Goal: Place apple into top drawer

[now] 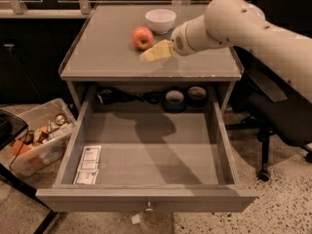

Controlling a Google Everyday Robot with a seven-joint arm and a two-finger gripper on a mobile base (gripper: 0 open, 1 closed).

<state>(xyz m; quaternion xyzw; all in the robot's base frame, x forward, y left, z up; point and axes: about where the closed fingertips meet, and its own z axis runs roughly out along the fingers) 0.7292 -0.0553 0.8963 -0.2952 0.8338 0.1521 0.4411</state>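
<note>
The red-orange apple (142,37) sits on the grey tabletop (107,52) just in front of the white bowl (160,20). My gripper (146,56) reaches in from the right over the tabletop, its pale yellowish fingers (156,51) just below and right of the apple, not holding it. The top drawer (146,199) is pulled wide open below, with white paper packets (87,165) in its front left corner and a small metal knob (148,208) on its flat front.
A clear plastic bin (36,140) of assorted items stands on the floor at left. Tape rolls (185,97) lie in the back of the drawer. A black office chair (273,111) stands at right. A black object's corner (9,126) sits at the left edge.
</note>
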